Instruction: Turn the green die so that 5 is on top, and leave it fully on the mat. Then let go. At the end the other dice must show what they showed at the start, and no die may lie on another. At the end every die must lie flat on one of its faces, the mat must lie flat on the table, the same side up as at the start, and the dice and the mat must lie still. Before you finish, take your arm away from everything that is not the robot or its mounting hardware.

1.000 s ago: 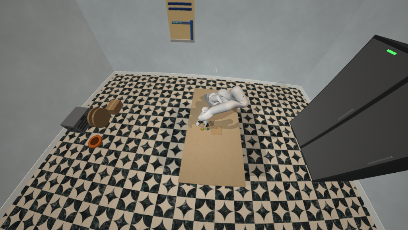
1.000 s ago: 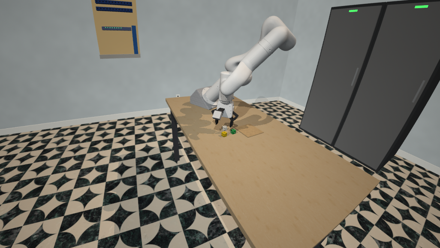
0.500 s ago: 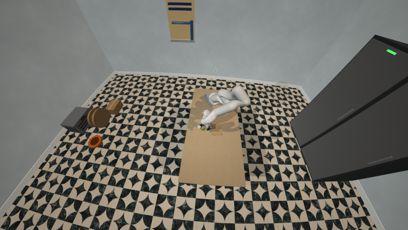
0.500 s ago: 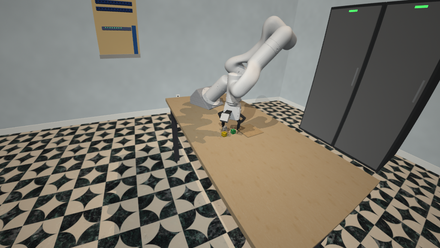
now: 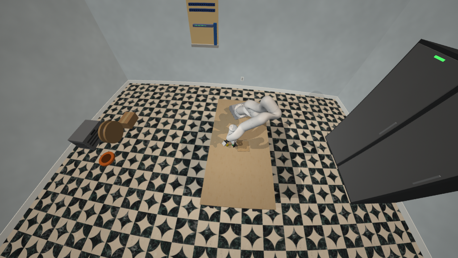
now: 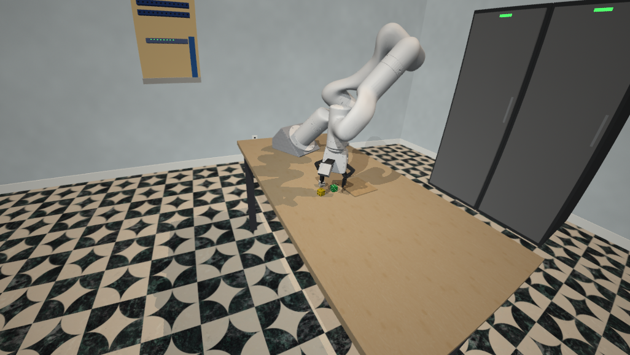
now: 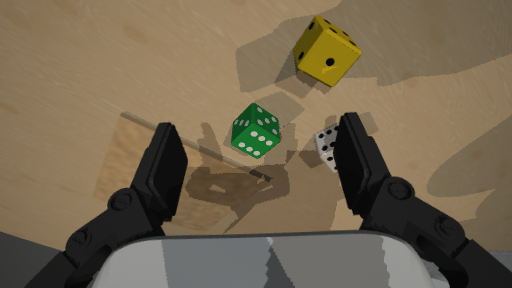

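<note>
The green die [image 7: 255,131] lies on the wooden table just off the thin tan mat, close to the mat's edge. Its top number is hard to read. My gripper [image 7: 257,137] is open and empty, and hangs low over the green die with one finger on each side of it, apart from it. The white die [image 7: 326,146] sits right beside my right finger, partly hidden by it. The yellow die [image 7: 326,50] lies farther off. In the exterior view the green die [image 6: 333,188] sits between the yellow die [image 6: 321,191] and the mat [image 6: 360,188], under the gripper [image 6: 333,180].
The three dice lie close together, none on another. The arm's base [image 6: 293,140] stands at the table's far end. The table's left edge [image 6: 268,200] is near the dice. Tall dark cabinets [image 6: 528,114] stand to the right of the table.
</note>
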Controlling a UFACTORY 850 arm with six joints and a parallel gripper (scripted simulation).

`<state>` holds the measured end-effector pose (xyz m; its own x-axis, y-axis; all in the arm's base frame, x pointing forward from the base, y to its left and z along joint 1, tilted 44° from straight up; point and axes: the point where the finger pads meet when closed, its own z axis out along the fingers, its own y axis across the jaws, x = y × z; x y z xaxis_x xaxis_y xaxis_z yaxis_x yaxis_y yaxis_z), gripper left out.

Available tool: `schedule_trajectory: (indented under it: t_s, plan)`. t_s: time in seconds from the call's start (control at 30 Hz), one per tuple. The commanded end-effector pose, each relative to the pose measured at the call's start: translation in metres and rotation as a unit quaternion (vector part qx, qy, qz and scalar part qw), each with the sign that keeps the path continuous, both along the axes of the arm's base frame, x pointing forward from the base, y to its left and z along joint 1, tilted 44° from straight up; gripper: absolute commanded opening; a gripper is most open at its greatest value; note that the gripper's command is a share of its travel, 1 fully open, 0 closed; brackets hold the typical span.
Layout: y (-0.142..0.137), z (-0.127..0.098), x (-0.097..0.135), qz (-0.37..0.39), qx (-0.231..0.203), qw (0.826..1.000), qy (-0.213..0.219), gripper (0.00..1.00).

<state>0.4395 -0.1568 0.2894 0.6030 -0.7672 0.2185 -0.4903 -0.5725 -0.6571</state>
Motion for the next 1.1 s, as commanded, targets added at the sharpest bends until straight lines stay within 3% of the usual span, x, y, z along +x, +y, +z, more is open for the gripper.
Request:
schedule_trajectory:
  t_s: [0.0, 1.07]
  plan:
    - [-0.0004, 0.0006, 0.0003, 0.0, 0.0, 1.0, -0.001, 1.0]
    - [-0.002, 0.0048, -0.0033, 0.0, 0.0, 1.0, -0.001, 1.0]
